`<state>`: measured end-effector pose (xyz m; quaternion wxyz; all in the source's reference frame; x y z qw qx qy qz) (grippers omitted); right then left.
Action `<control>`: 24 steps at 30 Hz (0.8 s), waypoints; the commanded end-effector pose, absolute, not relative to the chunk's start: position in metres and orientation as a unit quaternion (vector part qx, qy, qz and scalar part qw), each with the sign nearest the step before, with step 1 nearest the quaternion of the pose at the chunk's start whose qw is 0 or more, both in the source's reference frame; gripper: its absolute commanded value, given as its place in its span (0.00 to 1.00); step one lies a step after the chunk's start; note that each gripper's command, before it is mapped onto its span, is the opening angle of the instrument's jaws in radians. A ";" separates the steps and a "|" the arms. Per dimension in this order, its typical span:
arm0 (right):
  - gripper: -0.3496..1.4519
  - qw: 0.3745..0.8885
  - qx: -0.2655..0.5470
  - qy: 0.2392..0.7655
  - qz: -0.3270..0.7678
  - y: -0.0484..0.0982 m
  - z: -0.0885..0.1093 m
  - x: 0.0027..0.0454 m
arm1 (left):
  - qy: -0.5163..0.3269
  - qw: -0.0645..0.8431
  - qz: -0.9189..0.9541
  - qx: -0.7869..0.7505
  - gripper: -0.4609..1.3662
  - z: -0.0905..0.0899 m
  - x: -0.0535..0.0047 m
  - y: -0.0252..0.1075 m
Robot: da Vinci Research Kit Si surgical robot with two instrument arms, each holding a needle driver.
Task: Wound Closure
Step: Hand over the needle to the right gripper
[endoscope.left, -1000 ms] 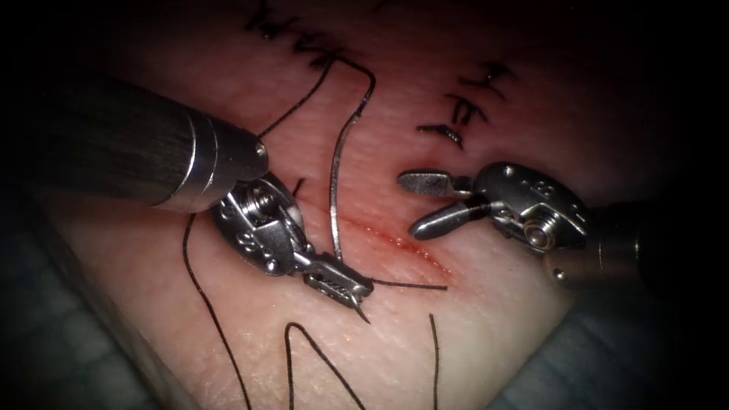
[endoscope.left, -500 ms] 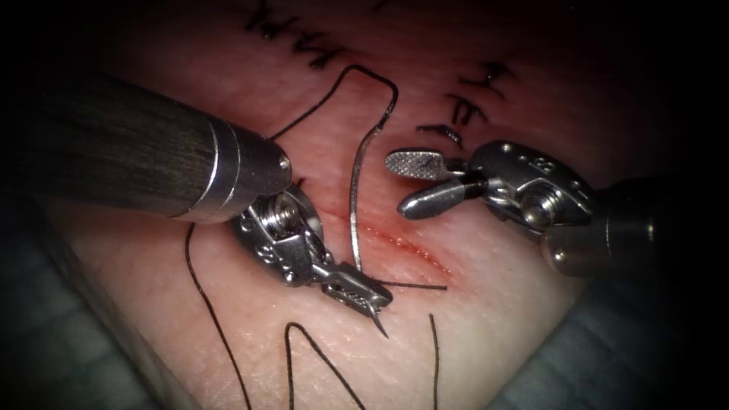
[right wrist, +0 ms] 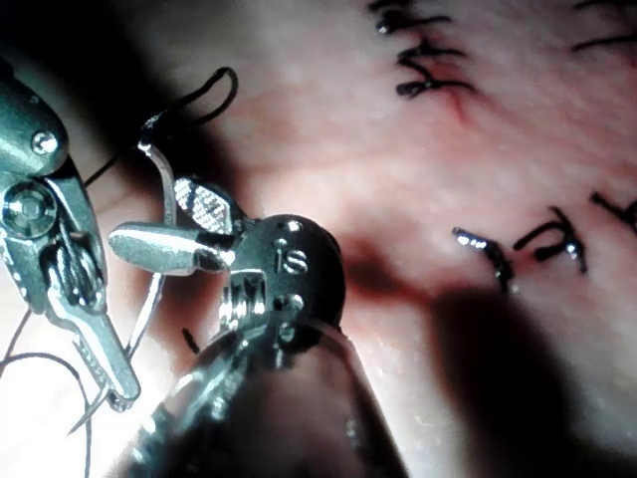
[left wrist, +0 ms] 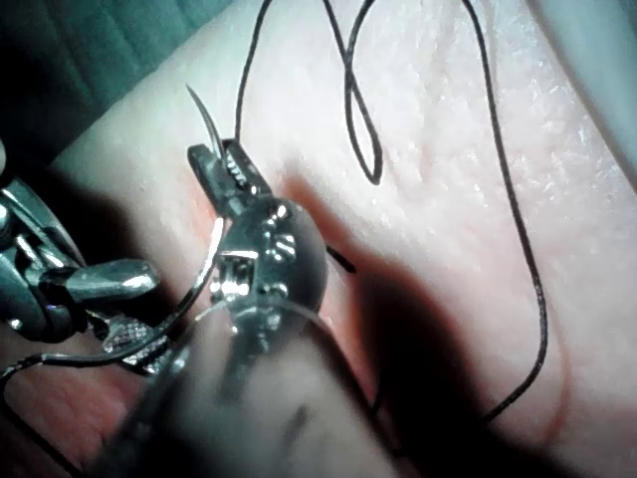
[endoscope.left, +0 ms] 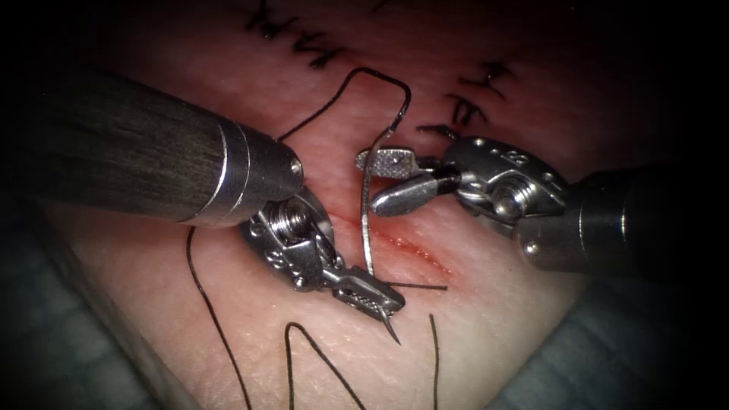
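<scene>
My left tool (endoscope.left: pixel 380 300) is shut on the curved needle (endoscope.left: pixel 367 228) close to its point, which sticks out past the jaws over the tissue (endoscope.left: pixel 486 304). The needle's body arcs up free of the tissue, across the far end of the cut (endoscope.left: pixel 406 247). Black thread (endoscope.left: pixel 334 99) runs from its tail in a loop to the left. My right tool (endoscope.left: pixel 368 182) stands open on the cut's right side, its jaws either side of the needle's upper body. In the left wrist view the left tool (left wrist: pixel 224 169) grips the needle (left wrist: pixel 204 124). In the right wrist view the right tool (right wrist: pixel 164 224) gapes beside the needle (right wrist: pixel 161 189).
Finished stitches (endoscope.left: pixel 463 114) and others (endoscope.left: pixel 319 53) lie farther up the tissue. Loose thread (endoscope.left: pixel 205 304) trails down the left, with another loop (endoscope.left: pixel 319 357) and a strand (endoscope.left: pixel 434 357) near the front. Red fluid marks the cut. Dark cloth (endoscope.left: pixel 547 380) borders the tissue.
My left tool has carried the needle to the right. My right tool has moved left and up, its open jaws now reaching the needle's upper body.
</scene>
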<state>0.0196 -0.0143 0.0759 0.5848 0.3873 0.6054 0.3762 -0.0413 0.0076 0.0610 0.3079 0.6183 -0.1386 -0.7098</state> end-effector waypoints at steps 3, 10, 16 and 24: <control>0.61 0.581 0.396 0.606 0.372 -0.015 0.076 0.0198 | -0.135 0.310 -0.710 0.618 0.06 0.061 -0.0414 0.008; 0.60 0.580 0.398 0.607 0.370 -0.015 0.075 0.0204 | -0.135 0.308 -0.710 0.619 0.06 0.060 -0.0419 0.008; 0.57 0.580 0.397 0.607 0.371 -0.015 0.075 0.0207 | -0.135 0.309 -0.710 0.619 0.06 0.060 -0.0420 0.008; 0.24 0.580 0.397 0.607 0.372 -0.014 0.075 0.0206 | -0.135 0.309 -0.709 0.619 0.06 0.060 -0.0421 0.008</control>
